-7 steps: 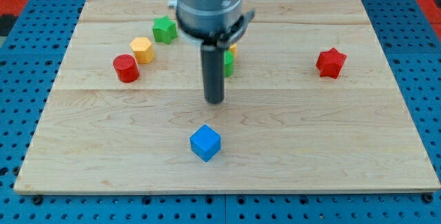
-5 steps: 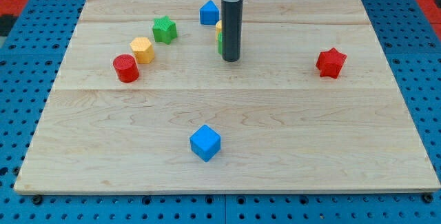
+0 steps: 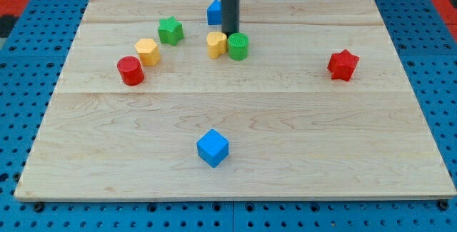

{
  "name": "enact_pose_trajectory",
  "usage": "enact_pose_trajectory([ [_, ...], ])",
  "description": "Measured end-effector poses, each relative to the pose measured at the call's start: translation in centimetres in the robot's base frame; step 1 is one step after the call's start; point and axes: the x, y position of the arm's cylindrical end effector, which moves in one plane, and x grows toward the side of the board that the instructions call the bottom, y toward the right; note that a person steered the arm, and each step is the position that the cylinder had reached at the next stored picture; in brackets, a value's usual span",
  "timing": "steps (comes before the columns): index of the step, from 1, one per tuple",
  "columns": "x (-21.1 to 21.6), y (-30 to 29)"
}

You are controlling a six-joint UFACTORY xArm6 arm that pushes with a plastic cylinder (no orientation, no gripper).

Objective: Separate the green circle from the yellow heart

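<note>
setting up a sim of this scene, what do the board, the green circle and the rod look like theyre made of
Board: pale wood, apparently planks joined edge to edge, going by the grain lines and lengthwise seams; matte.

Green circle: solid, evenly coloured, low sheen; painted wood or plastic, can't tell which.

Rod: dark, smooth, with a faint lengthwise highlight, so likely metal or hard plastic. My tip sits just above the gap between green circle and yellow heart.

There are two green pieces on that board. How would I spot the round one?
Start at the dark rod coming down at the wooden board's top middle; my tip ends just above two touching blocks. The green circle is the right one, beside the yellow heart. Unlike the green star further left, it is a smooth cylinder.
</note>
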Motion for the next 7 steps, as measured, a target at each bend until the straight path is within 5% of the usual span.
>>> enact_pose_trajectory([
  [1, 0.0, 0.5],
  [4, 12.6, -6.1],
  [6, 5.6, -4.9],
  [7, 8.0, 1.5],
])
